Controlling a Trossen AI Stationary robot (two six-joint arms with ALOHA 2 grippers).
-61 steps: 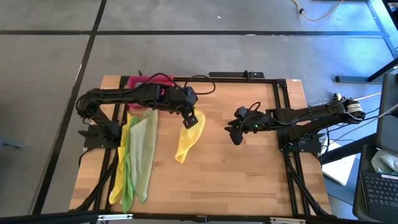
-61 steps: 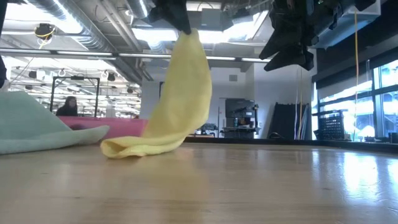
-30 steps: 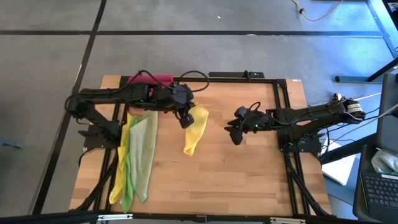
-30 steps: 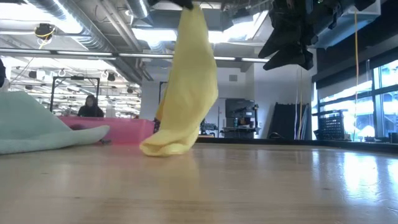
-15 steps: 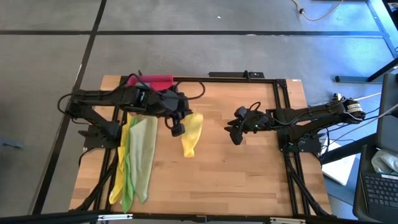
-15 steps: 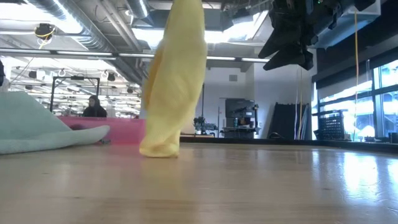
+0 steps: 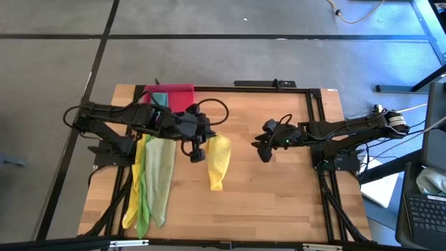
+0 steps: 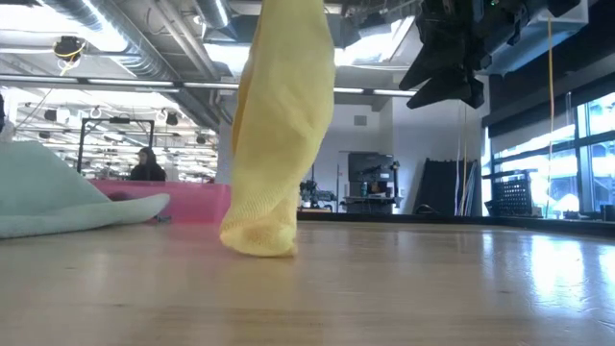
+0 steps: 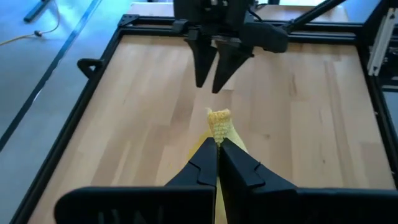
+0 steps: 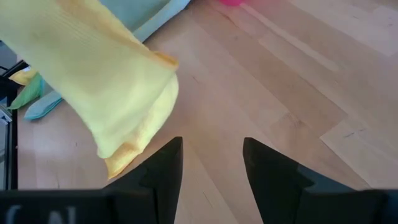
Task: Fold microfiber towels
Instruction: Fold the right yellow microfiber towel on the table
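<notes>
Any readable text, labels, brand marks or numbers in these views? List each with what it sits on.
None can be read in any view.
The yellow towel held by the left pincer, the pile of towels, the pink tray and the table carry no print.
Right pincer: no marking visible.
Room behind the table, low view: any signs are too small and blurred to read.

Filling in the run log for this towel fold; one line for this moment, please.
left gripper: shut on yellow towel, lifted, low end on table | right gripper: open, waiting
</notes>
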